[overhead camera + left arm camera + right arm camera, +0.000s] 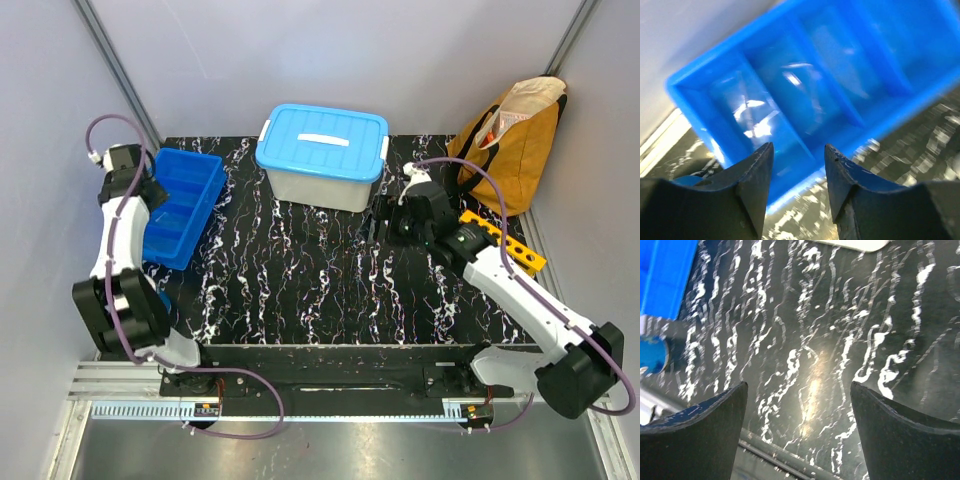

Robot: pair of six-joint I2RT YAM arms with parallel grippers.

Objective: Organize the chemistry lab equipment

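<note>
Both tools apart and empty above the black, white-veined marble-pattern surface [300, 290].

Right tool [799, 390] high over a bare patch of the surface, right of centre, fingers spread wide, nothing between them. Left tool [798, 150] above the blue divided plastic tray [205, 215] at the left edge, fingers partly apart, gripping nothing. Blurred transparent glints in the tray's compartments, too smeared to identify. Yellow-orange flat rack with round holes [520, 255] at the right edge, just beyond the right forearm. Farther back, white rectangular tub with blue lid [322, 150], then mustard fabric bag [515, 130] in the far right corner.
</note>
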